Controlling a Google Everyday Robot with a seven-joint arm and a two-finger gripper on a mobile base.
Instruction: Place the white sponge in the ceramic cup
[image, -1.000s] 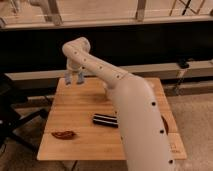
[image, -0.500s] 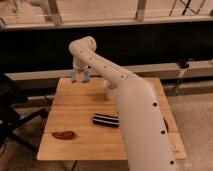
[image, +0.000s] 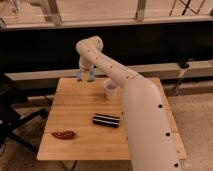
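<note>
My gripper (image: 85, 75) hangs from the long white arm over the far left part of the wooden table (image: 75, 107). It is above the table's back edge, to the left of the ceramic cup (image: 110, 90) and higher than it. The cup is small, pale and round, and stands upright on the table near the back, partly against the arm. I cannot make out the white sponge anywhere on the table or at the gripper.
A black striped bar (image: 106, 120) lies mid-table in front of the cup. A dark red flat item (image: 63, 134) lies near the front left edge. My white arm covers the table's right side. A pale ledge runs behind the table.
The gripper has moved to the right along the table's back edge, closer to the cup. The objects on the table have not moved.
</note>
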